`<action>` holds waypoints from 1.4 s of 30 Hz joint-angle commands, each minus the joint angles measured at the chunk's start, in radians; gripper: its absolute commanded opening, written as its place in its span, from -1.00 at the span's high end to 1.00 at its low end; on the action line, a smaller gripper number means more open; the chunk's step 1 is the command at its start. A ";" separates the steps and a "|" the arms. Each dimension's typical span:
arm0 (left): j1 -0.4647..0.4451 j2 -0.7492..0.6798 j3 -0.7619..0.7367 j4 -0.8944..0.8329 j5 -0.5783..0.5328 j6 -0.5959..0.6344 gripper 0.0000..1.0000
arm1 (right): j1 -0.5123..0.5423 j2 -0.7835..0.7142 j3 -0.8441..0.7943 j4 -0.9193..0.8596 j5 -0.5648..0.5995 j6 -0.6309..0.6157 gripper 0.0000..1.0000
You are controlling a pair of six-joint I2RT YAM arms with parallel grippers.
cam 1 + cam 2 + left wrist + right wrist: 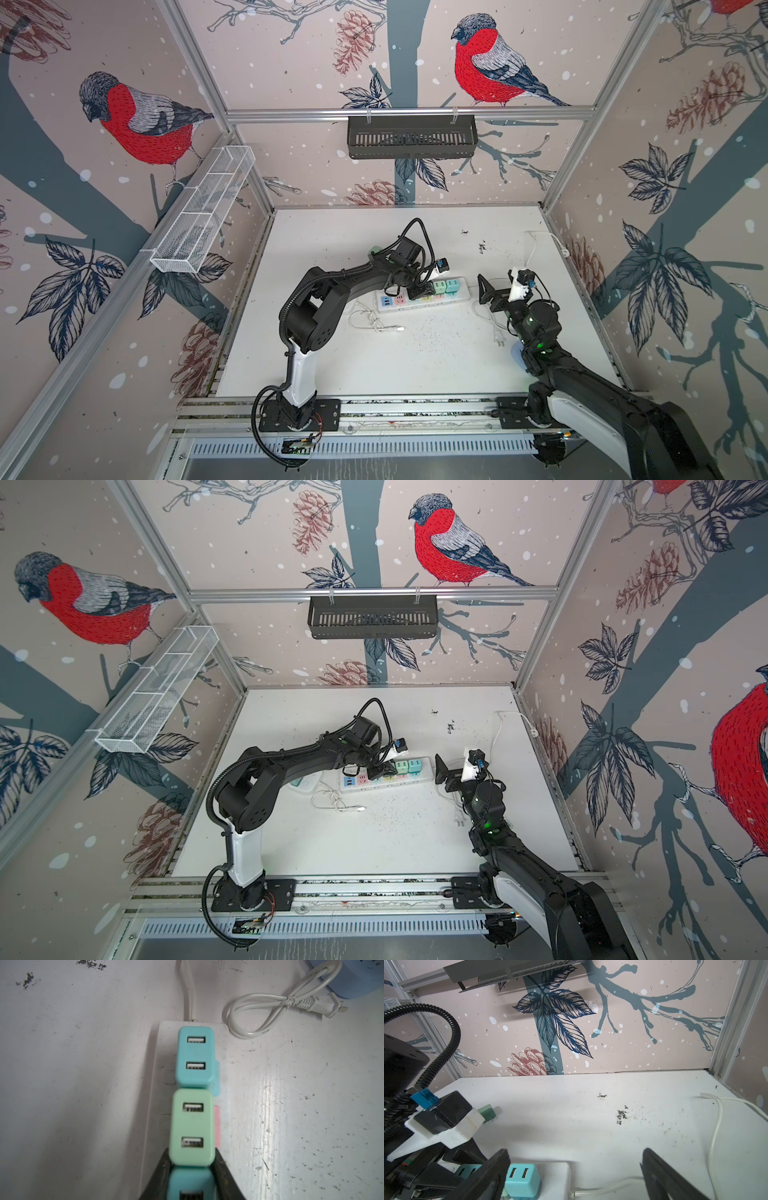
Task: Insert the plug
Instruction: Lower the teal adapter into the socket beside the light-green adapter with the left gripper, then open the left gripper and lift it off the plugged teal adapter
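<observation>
Even, diffuse light. You see streaked glare on the desk (268,1093), the nearest charger (187,1178) out of focus, and wide-angle bowing in both top views.

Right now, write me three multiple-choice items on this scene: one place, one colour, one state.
1. The loose white two-prong plug lies: A in the black basket; B on the white table; C in the wire basket.
2. The two-port USB adapter at the white plastic power strip's cord end is: A pink; B teal; C black.
3. The right gripper is: A open; B shut on a cable; C shut empty.
B, it rests on tabletop; B, its shell is teal; A, its fingers stand wide apart.
</observation>
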 commanded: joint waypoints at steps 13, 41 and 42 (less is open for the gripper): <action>0.003 -0.014 -0.060 0.032 -0.022 0.038 0.80 | 0.002 -0.003 0.003 0.032 -0.002 0.006 -0.99; 0.003 -0.810 -0.787 0.871 -0.219 -0.243 -0.96 | 0.007 0.010 0.014 0.021 0.108 0.045 -0.99; 0.002 -0.833 -0.828 0.945 -0.276 -0.273 -0.96 | 0.006 0.010 0.013 0.019 0.125 0.051 -1.00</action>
